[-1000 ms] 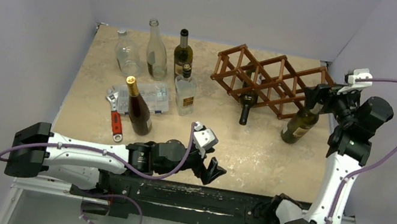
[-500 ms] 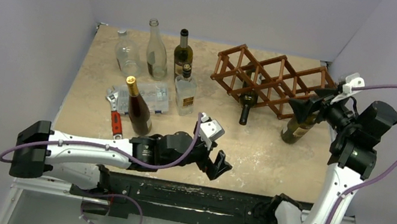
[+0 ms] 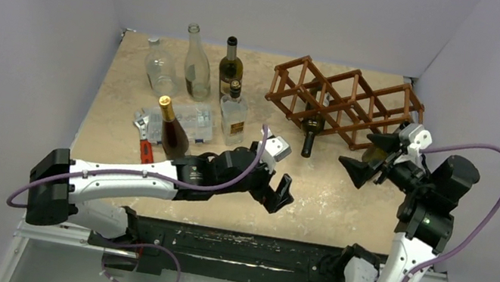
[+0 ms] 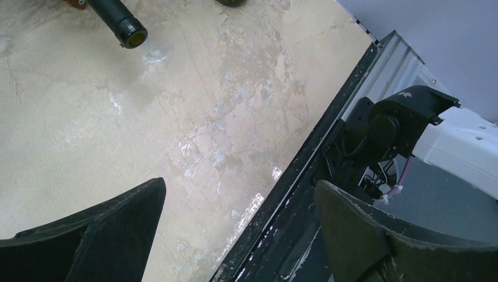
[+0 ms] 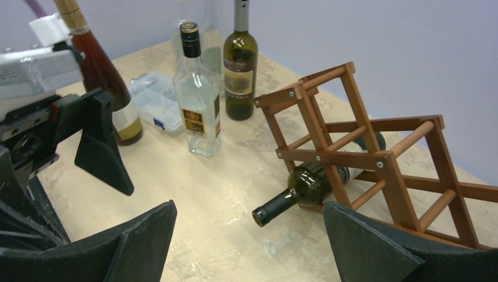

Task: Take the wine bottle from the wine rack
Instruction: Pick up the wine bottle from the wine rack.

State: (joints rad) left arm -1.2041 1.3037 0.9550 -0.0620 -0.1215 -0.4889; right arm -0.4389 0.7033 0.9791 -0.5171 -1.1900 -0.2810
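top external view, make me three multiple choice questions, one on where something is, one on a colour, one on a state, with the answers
1. Where does the dark bottle lie?
A) low in the wine rack, neck poking out the front
B) upright on top of the rack
C) clamped in the left jaws

2. What colour is the top of the brown bottle?
A) blue
B) gold
C) white

3. How do the right jaws stand?
A) shut on a bottle neck
B) shut on a rack bar
C) open, holding nothing

Answers:
1 A, its body sits inside a bottom cell with the neck sticking out.
2 B, gold foil caps its neck.
3 C, the right wrist view shows them wide apart with nothing gripped.
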